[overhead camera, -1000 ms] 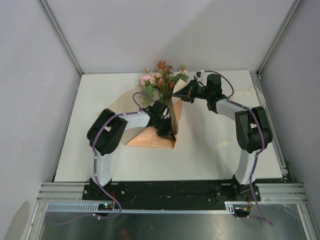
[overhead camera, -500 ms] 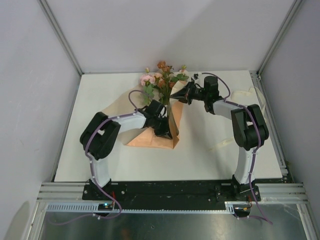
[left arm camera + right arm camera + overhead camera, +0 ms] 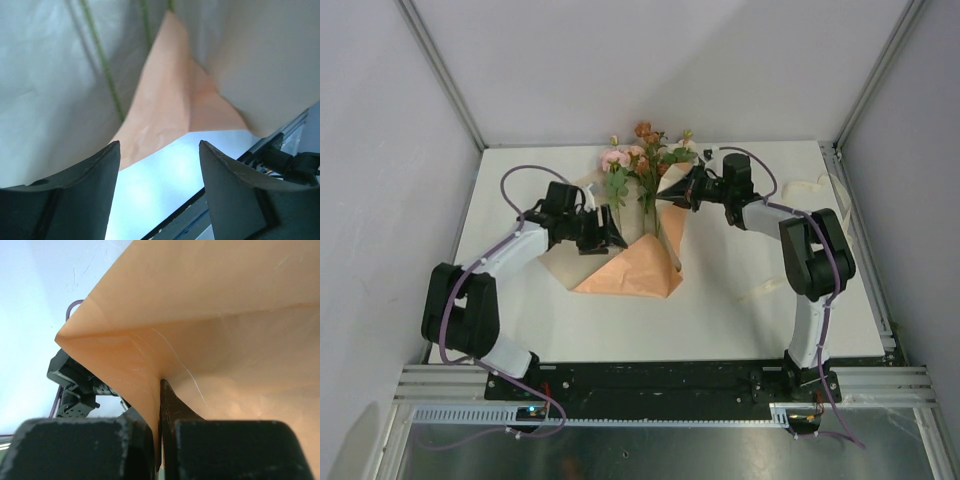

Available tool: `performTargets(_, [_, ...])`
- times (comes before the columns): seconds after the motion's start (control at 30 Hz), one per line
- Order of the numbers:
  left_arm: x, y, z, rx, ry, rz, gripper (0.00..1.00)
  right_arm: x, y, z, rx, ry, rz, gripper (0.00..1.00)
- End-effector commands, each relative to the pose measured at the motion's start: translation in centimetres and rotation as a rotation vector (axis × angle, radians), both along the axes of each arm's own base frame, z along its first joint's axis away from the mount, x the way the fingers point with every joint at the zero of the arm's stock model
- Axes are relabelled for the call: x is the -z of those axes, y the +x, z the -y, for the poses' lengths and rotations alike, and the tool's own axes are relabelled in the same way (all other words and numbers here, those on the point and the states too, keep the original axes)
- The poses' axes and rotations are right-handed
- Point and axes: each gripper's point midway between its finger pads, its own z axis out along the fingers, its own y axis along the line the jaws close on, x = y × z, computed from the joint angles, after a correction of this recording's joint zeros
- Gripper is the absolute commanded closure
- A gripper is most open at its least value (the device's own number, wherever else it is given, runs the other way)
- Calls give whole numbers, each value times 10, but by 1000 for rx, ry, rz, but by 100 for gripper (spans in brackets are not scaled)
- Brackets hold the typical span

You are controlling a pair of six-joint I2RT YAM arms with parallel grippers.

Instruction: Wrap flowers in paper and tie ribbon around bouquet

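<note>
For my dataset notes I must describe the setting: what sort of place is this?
Probably a laboratory robot cell, not a flower shop: a white table set inside an aluminium frame, with plain grey walls closing it in.

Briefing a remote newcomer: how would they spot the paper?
On the white table, look at the far middle where the flowers lie. The paper spreads beneath their stems. It is the only peach-orange sheet, one edge pinched by the right end effector.
</note>
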Motion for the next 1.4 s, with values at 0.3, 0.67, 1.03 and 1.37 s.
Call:
performTargets(0.3, [57, -25, -43, 124, 134, -125, 40, -8, 9, -39, -6, 13, 30, 100])
performTargets(0.67, [84, -14, -34, 156, 101, -185, 96, 7, 4, -90, -72, 56, 8, 100])
performTargets(1.03, [98, -10, -34, 122, 95, -208, 100, 40, 2, -131, -101, 77, -20, 100])
performTargets(1.37, [100, -7, -42, 91, 92, -218, 96, 81, -5, -150, -132, 64, -53, 100])
